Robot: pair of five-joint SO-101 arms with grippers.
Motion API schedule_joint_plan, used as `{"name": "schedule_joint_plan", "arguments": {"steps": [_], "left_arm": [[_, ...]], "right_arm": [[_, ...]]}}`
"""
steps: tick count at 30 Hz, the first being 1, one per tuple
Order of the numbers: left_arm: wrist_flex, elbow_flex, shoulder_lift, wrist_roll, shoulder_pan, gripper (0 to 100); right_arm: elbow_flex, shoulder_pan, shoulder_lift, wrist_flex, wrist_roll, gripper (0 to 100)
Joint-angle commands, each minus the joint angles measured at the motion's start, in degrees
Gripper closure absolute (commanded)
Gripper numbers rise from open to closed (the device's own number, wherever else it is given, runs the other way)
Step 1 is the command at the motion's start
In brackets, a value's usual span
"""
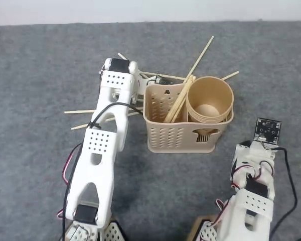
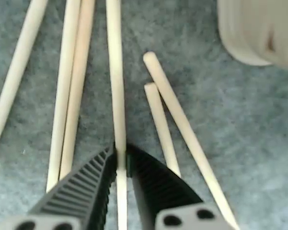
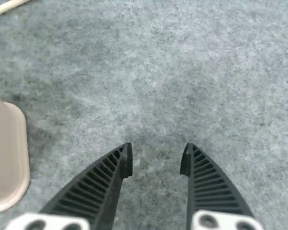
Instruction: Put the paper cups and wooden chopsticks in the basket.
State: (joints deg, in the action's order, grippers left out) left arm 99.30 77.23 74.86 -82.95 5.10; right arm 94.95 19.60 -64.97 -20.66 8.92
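A beige basket (image 1: 159, 131) stands mid-table with stacked paper cups (image 1: 209, 103) and a few wooden chopsticks (image 1: 183, 97) leaning inside. More chopsticks (image 1: 83, 111) lie on the carpet left of and behind it. The left arm (image 1: 110, 130) stretches to the basket's back left corner. In its wrist view my left gripper (image 2: 120, 157) is shut on one chopstick (image 2: 116, 91), with several other chopsticks (image 2: 175, 112) beside it and the basket's corner (image 2: 254, 33) nearby. My right gripper (image 3: 156, 160) hovers open over bare carpet, the basket's corner (image 3: 7, 158) at the side.
Grey carpet (image 1: 40, 65) covers the table. The right arm (image 1: 253, 186) sits folded near the front right, away from the basket. One chopstick tip (image 3: 5, 7) lies far from the right gripper.
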Motion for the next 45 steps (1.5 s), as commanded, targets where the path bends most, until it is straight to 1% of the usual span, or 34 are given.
{"name": "schedule_joint_plan", "arguments": {"steps": [1,6,9,13,16,18,21,25,29,33,35,37,39,41,45], "left_arm": [[1.3,2.3,-4.6,5.1,-0.8,99],[1.3,2.5,-15.1,13.5,-2.1,99],[1.3,2.6,-22.8,20.5,-2.5,99],[1.3,2.5,-35.5,35.1,-1.4,99],[1.3,2.3,-45.7,48.9,0.0,99],[1.3,2.3,-51.1,57.0,1.8,99],[1.2,2.3,-56.0,67.4,6.6,99],[1.3,2.3,-60.1,77.5,16.0,99],[1.4,-0.1,-64.6,87.7,23.3,99],[1.4,-9.5,-72.2,93.2,28.9,99],[1.3,-15.4,-76.8,93.9,31.6,99],[1.1,-21.8,-80.4,93.8,32.7,99],[-0.5,-28.7,-82.7,93.1,32.5,99],[-3.2,-35.3,-84.6,91.3,30.4,99],[-15.8,-48.7,-88.4,90.2,26.9,99]], "right_arm": [[1.0,-0.4,-0.7,0.5,0.9,82.1],[1.0,-0.4,-0.7,0.5,0.9,82.1],[1.0,-0.4,-0.7,0.5,0.9,82.1],[1.0,-0.4,-0.7,0.4,0.9,82.1],[1.0,-0.4,-0.7,0.4,0.9,82.1],[1.1,-0.4,-0.7,0.4,0.9,82.1],[1.1,-0.4,-0.7,0.4,0.9,82.1],[1.1,-0.4,-0.7,0.4,0.9,82.1],[1.1,-0.4,-0.7,0.4,0.9,82.1],[1.2,-0.4,-0.7,0.4,0.9,82.1],[1.2,-0.4,-0.7,0.4,0.9,82.1],[1.2,-0.4,-0.7,0.3,0.9,82.1],[1.2,-0.3,-0.7,0.2,0.9,82.1],[1.2,-0.3,-0.7,0.2,0.9,82.1],[1.2,-0.3,-0.7,0.1,0.9,82.1]]}}
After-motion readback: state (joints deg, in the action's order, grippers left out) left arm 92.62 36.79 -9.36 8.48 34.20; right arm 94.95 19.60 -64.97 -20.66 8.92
